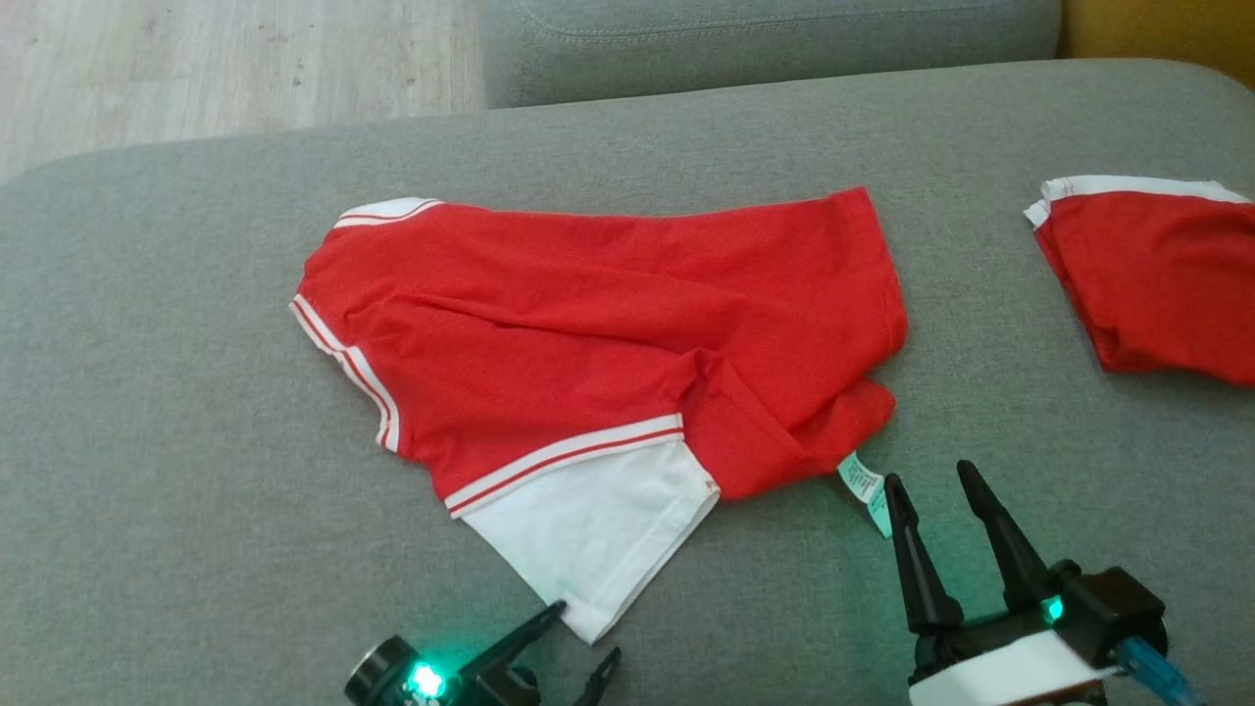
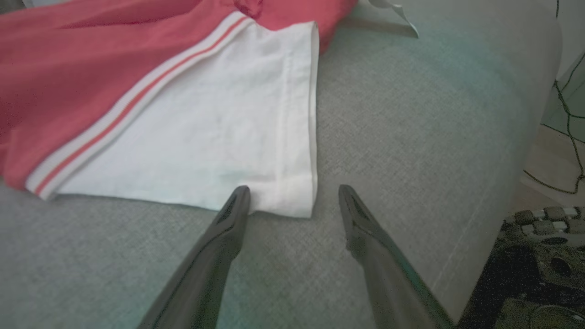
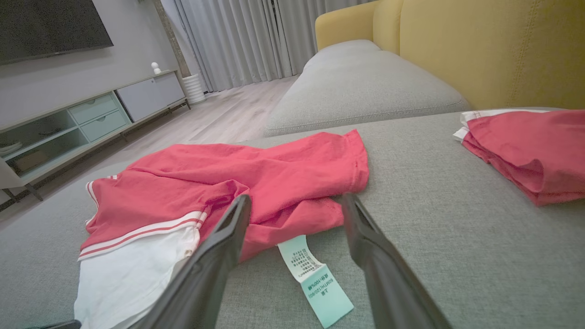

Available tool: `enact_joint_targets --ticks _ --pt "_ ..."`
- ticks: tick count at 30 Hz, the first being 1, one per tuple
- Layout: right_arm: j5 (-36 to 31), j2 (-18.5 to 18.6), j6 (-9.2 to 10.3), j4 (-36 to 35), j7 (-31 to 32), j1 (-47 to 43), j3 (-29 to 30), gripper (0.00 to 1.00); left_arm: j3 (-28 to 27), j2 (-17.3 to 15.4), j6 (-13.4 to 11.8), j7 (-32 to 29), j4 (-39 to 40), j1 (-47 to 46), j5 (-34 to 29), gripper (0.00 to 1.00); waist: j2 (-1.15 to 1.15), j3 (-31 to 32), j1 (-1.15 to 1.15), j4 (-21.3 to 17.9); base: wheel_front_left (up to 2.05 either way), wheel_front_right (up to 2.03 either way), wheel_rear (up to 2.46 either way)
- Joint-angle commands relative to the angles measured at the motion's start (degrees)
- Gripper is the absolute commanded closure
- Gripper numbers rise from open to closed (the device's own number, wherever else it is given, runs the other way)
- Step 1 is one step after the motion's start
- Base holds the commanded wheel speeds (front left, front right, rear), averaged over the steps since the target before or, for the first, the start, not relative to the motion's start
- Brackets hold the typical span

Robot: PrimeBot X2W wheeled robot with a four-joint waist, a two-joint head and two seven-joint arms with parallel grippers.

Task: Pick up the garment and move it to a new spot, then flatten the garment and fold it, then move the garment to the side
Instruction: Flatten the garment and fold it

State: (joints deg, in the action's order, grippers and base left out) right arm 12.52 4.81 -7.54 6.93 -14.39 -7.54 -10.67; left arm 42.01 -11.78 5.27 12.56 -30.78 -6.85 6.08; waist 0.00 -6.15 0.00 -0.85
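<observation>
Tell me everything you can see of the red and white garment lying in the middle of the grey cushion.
The garment is red, soft knit-looking cloth with white red-striped bands and a white panel at its near edge. It lies rumpled and partly folded over on the grey cushion. A pale green care label sticks out at its near right, close by the right gripper's open fingers. The left gripper's open fingers straddle the white panel's corner; contact is unclear.

second red garment at right edge of grey sofa | yellow backrest behind it | wood floor past far edge | cabinet, curtains across room
</observation>
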Motion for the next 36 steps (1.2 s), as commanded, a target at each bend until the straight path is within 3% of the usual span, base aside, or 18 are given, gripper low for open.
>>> enact_joint_targets --ticks 1,6,7,9,10,15,21,25,30,36 --pt "0.1 1.0 0.05 -1.6 -0.6 1.9 -1.2 0.0 -1.1 -0.6 0.3 -0.2 0.1 -2.8 0.4 0.0 0.0 -0.1 0.0 -0.1 0.0 0.0 0.0" --pt "0.2 1.0 0.05 -1.6 -0.6 1.9 -1.4 0.0 0.0 0.0 0.7 -0.2 -3.9 -4.9 0.1 0.02 0.0 -0.1 0.0 -0.4 0.0 0.0 0.0" --pt "0.2 1.1 0.05 -1.6 -0.6 1.9 -1.5 0.0 0.2 0.1 0.7 0.0 -4.8 -5.4 0.0 0.24 0.0 -0.1 0.0 -0.5 0.0 0.0 0.0" --pt "0.3 1.2 0.05 -1.6 -0.6 1.8 -1.6 0.0 0.6 0.5 0.7 0.0 -6.8 -6.2 -0.2 0.84 0.0 0.2 0.0 -0.6 0.0 0.0 0.0" --pt "0.3 1.4 0.05 -1.5 -0.6 1.7 -1.7 0.0 0.9 0.6 0.8 -0.1 -7.9 -6.5 -0.3 1.0 0.0 0.4 0.0 -0.6 0.0 0.0 0.0" --pt "0.3 1.8 0.05 -1.5 -0.6 1.2 -1.3 0.0 0.7 1.1 1.0 1.3 -9.0 -8.0 0.8 1.0 0.0 1.5 0.0 -0.6 0.0 0.0 0.0" --pt "0.3 1.0 0.05 -1.4 -0.6 0.3 -0.9 0.0 -2.4 -1.7 1.5 2.3 3.5 -14.3 2.6 1.0 0.0 3.2 0.0 0.3 0.0 0.0 0.0" --pt "0.5 0.4 0.05 -1.1 -0.6 0.6 -2.0 0.0 -1.8 -5.1 2.1 1.5 13.0 -23.9 3.2 1.0 0.0 3.9 0.0 -0.2 0.0 0.0 0.0" --pt "0.7 -0.1 0.05 -0.7 -0.6 1.6 -3.0 0.0 1.8 -7.8 2.2 -1.4 19.0 -37.2 5.9 1.0 0.0 4.1 0.0 -2.0 0.0 0.0 0.0" --pt "0.9 -0.5 0.05 -0.4 -0.6 1.6 -2.6 0.0 0.6 -9.3 2.2 -1.3 19.1 -55.0 9.2 1.0 0.0 4.7 0.0 -4.4 0.0 0.0 0.0"
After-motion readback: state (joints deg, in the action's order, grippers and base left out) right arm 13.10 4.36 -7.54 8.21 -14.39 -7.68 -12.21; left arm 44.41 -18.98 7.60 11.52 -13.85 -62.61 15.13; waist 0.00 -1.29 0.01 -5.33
